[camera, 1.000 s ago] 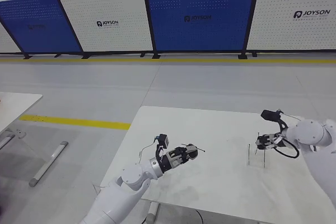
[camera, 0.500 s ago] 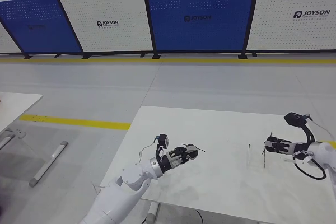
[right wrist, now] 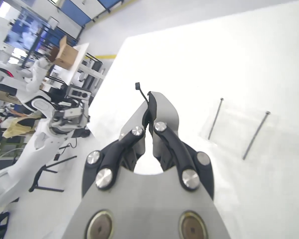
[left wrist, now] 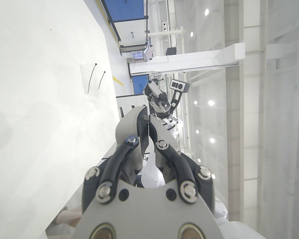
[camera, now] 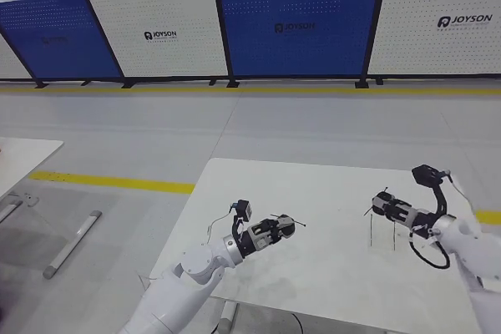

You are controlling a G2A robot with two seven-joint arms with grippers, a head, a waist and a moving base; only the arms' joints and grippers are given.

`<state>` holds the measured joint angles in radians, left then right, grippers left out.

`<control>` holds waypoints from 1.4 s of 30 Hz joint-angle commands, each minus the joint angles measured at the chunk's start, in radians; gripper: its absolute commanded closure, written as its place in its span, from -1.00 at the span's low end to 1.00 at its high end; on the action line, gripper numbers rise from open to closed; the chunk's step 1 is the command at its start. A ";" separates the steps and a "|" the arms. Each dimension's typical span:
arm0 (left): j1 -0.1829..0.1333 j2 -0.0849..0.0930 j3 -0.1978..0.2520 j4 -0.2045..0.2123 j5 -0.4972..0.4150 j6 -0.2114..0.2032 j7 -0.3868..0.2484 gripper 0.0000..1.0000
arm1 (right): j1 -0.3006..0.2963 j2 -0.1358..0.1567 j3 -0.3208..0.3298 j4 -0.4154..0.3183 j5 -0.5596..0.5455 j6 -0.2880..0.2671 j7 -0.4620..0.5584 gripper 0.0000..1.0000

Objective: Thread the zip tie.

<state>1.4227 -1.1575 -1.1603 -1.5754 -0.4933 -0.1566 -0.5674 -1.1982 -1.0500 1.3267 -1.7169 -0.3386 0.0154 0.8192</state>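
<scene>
Right jaws, right of centre in the top view, grip a tie [right wrist: 142,92] with head protruding; left jaws, lower centre, pinch a thin strand [camera: 294,222], likely a second tie's tail; well apart over the counter [camera: 317,184], they should converge slowly, tail squared to head slot.

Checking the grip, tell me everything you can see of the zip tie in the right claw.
The zip tie is a thin black strap, plastic by its look, with a small square head. The right claw is shut on it, and the short head end sticks out on one side, slightly bent, and the tail on the other. It is held in the air over the white table, touching nothing else that can be seen.
</scene>
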 commanded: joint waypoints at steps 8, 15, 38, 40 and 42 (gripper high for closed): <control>0.000 0.000 0.000 0.000 0.000 0.000 0.000 1.00 | 0.009 -0.019 -0.138 -0.076 -0.129 0.090 -0.096 1.00; 0.000 0.000 0.000 0.000 0.000 0.000 0.000 1.00 | 0.009 -0.019 -0.138 -0.076 -0.129 0.090 -0.096 1.00; -0.040 -0.018 0.075 0.012 0.052 -0.012 0.109 1.00 | -0.056 -0.058 -0.234 -0.104 -0.102 0.129 -0.394 1.00; -0.040 -0.018 0.075 0.012 0.052 -0.012 0.109 1.00 | -0.056 -0.058 -0.234 -0.104 -0.102 0.129 -0.394 1.00; -0.040 -0.018 0.075 0.012 0.052 -0.012 0.109 1.00 | -0.056 -0.058 -0.234 -0.104 -0.102 0.129 -0.394 1.00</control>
<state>1.3827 -1.1757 -1.0851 -1.5632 -0.4414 -0.1686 -0.4582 -1.2541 -1.1082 1.0922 -1.8212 -0.4407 0.1441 0.4251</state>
